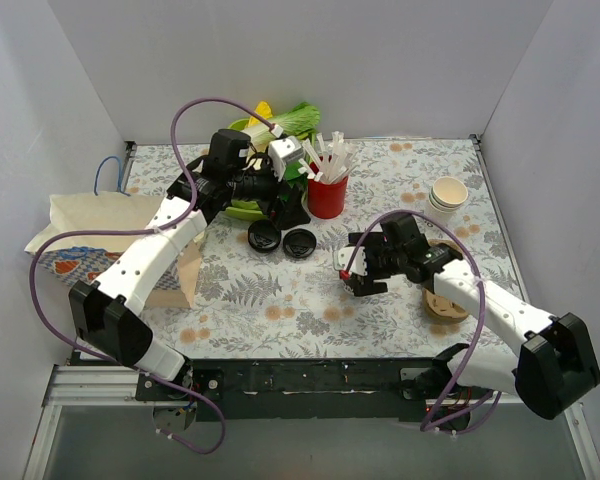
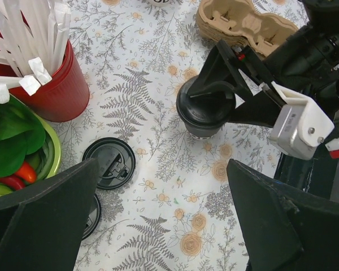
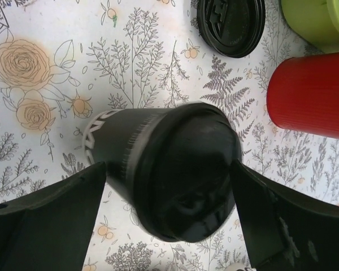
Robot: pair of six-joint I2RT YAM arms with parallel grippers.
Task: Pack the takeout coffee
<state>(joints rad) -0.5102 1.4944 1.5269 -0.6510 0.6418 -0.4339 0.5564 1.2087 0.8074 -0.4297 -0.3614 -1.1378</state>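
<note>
Right of centre on the tabletop [image 1: 270,295], the takeout coffee [image 2: 206,104] stands on its base with its black lid on. The right end effector [image 3: 166,186] sits around it, released and spread wide, with one finger close against each side of the cup; whether they touch it I cannot tell. Near the loose black lids [image 2: 108,162] and the red straw holder [image 2: 51,84], the left end effector [image 2: 161,169] hovers released, nothing between its fingers. A paper bag [image 1: 80,230] stands at the left edge. A cardboard cup carrier [image 2: 243,22] lies to the right of the coffee.
</note>
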